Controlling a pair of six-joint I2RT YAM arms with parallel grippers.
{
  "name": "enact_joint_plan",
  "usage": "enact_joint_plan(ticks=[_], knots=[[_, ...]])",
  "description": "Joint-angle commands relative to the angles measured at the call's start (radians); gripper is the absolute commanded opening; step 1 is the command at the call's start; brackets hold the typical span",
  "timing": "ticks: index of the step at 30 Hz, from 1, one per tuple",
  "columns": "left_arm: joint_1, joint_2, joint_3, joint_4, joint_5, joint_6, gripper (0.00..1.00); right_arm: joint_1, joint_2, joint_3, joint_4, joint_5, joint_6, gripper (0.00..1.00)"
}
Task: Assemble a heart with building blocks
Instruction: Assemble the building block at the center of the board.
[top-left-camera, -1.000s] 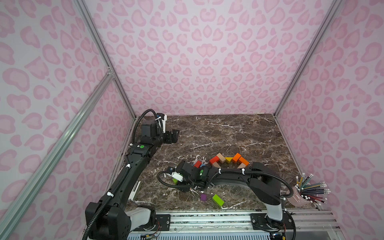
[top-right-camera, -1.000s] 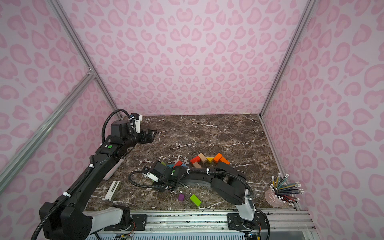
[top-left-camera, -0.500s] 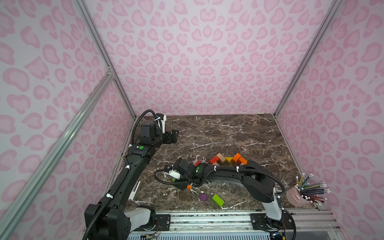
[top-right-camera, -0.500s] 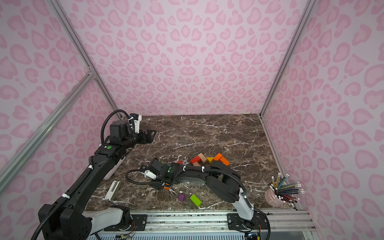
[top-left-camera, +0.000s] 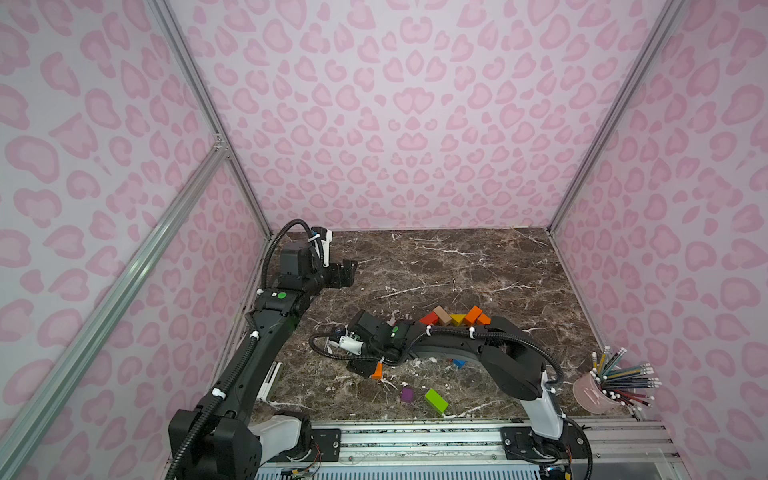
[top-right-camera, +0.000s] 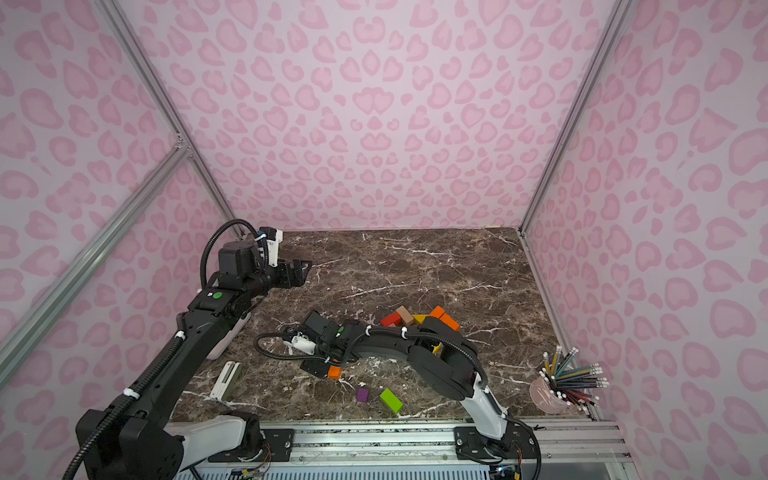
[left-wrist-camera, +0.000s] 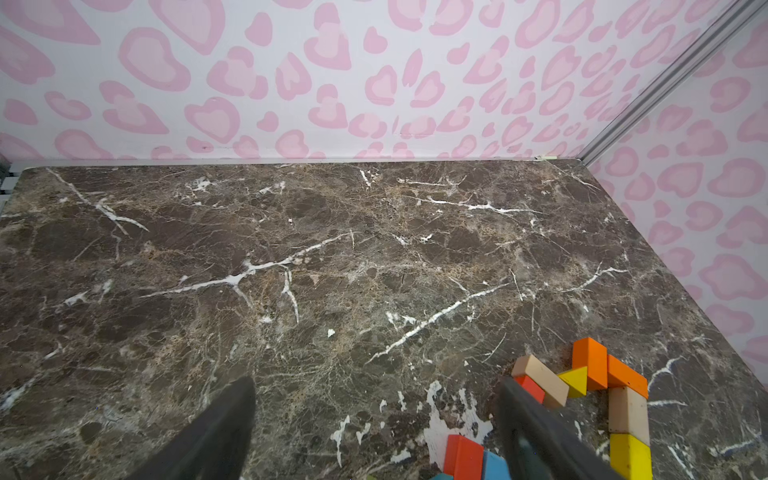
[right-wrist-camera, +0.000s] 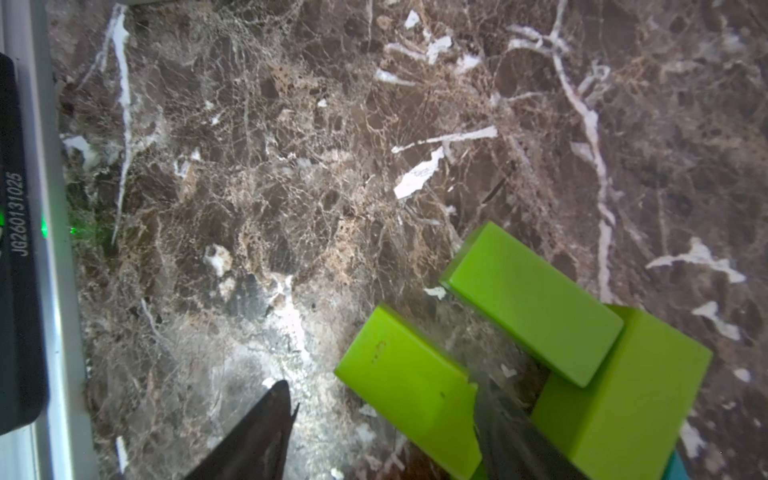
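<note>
Three green blocks (right-wrist-camera: 532, 303) lie just ahead of the right gripper (right-wrist-camera: 380, 395), jaws apart with the nearest block (right-wrist-camera: 407, 386) off-centre between them, while the left gripper (left-wrist-camera: 374, 380), also apart, hovers well away.

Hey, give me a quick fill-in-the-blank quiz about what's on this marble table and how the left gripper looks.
1. The pencils stand in a ____ cup.
2. The loose brick beside the purple cube is ____.
3. The tan block sits between the red block and a ____ one.
4. The left gripper has its jaws ____, with nothing between them.

Missing words: pink; green; yellow; open.
</note>
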Motion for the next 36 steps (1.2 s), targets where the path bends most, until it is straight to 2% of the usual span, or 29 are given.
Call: enact_joint_plan(ticks=[1, 7, 19, 25, 36], knots=[[0.003, -0.004, 0.000, 0.035, 0.009, 0.011, 0.92, -0.002, 0.003, 0.009, -0.021, -0.025, -0.007, 0.72], [0.006, -0.002, 0.000, 0.038, 0.014, 0.010, 0.92, 0.001, -0.022, -0.009, -0.019, -0.024, -0.003, 0.69], [0.012, -0.001, -0.001, 0.039, 0.025, 0.009, 0.92, -0.004, 0.009, 0.042, 0.006, 0.002, -0.015, 0.75], [0.012, -0.002, -0.002, 0.039, 0.029, 0.009, 0.92, -0.006, 0.039, 0.072, -0.012, 0.001, -0.029, 0.75], [0.015, -0.006, -0.004, 0.040, 0.034, 0.008, 0.92, -0.008, 0.030, 0.033, -0.019, 0.015, -0.028, 0.74]])
